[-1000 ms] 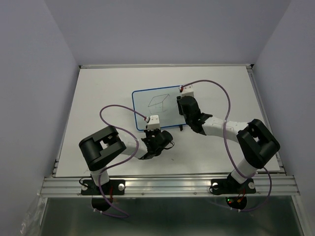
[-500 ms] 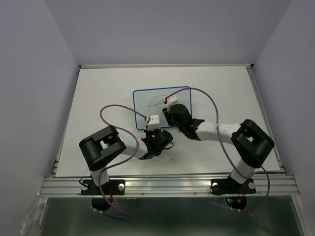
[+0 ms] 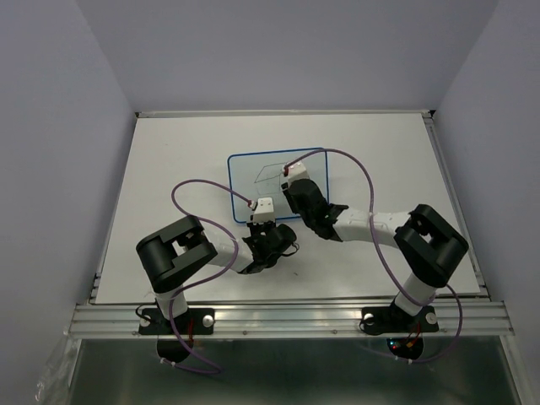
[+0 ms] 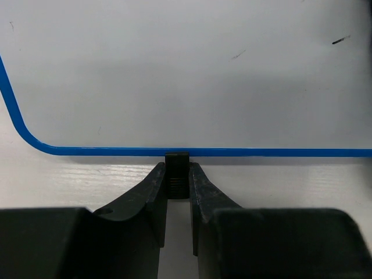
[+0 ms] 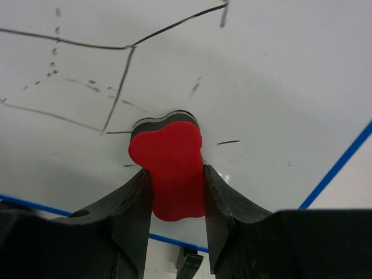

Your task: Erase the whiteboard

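Observation:
The whiteboard (image 3: 253, 181) with a thin blue rim lies mid-table and carries thin black marker lines (image 5: 125, 70). My right gripper (image 5: 174, 174) is shut on a red eraser (image 5: 170, 168), whose dark pad presses on the board just below the drawing; it reaches over the board's right half in the top view (image 3: 295, 190). My left gripper (image 4: 177, 177) is shut on a small black foot (image 4: 176, 168) at the board's near blue edge (image 4: 261, 152); it sits at the board's near edge in the top view (image 3: 263, 221). The board's right part is hidden under the right arm.
The white table (image 3: 169, 152) is bounded by grey walls at the back and sides and a metal rail (image 3: 287, 316) at the near edge. Purple cables (image 3: 190, 190) loop over both arms. A second black foot (image 5: 189, 264) shows below the board's edge.
My right gripper with the eraser has swept left across the board from its right edge onto the drawing. The left gripper has not moved.

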